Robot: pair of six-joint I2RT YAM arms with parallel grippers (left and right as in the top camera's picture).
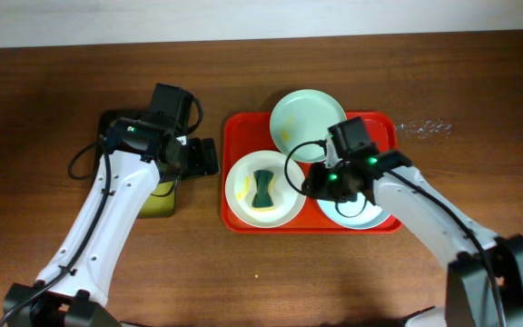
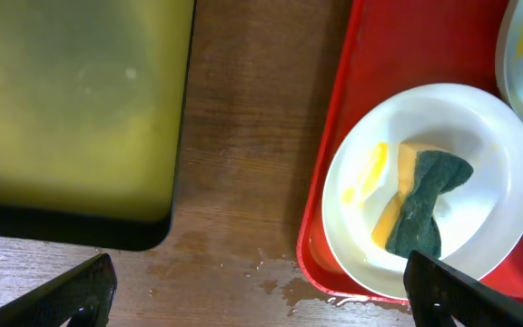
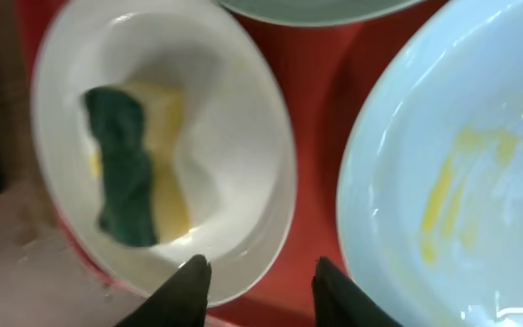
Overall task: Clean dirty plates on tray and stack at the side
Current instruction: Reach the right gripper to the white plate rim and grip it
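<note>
The red tray [image 1: 243, 123] holds three plates. The white plate [image 1: 241, 195] at its front left carries a green-and-yellow sponge [image 1: 263, 188]. The mint green plate [image 1: 307, 113] is at the back. The pale blue plate [image 1: 363, 218] is at the front right and has yellow smears [image 3: 443, 191]. My left gripper [image 1: 209, 156] is open and empty above the table just left of the tray [image 2: 343, 136]. My right gripper [image 1: 320, 182] is partly closed and empty, above the gap between the white plate [image 3: 234, 136] and the blue plate [image 3: 479, 182].
A black-rimmed yellow-green tray [image 1: 157, 202] lies left of the red tray, under my left arm, and also shows in the left wrist view [image 2: 71, 100]. Water drops lie on the wood by the red tray's front left corner [image 2: 289, 286]. A wet patch [image 1: 425, 127] is right of the tray.
</note>
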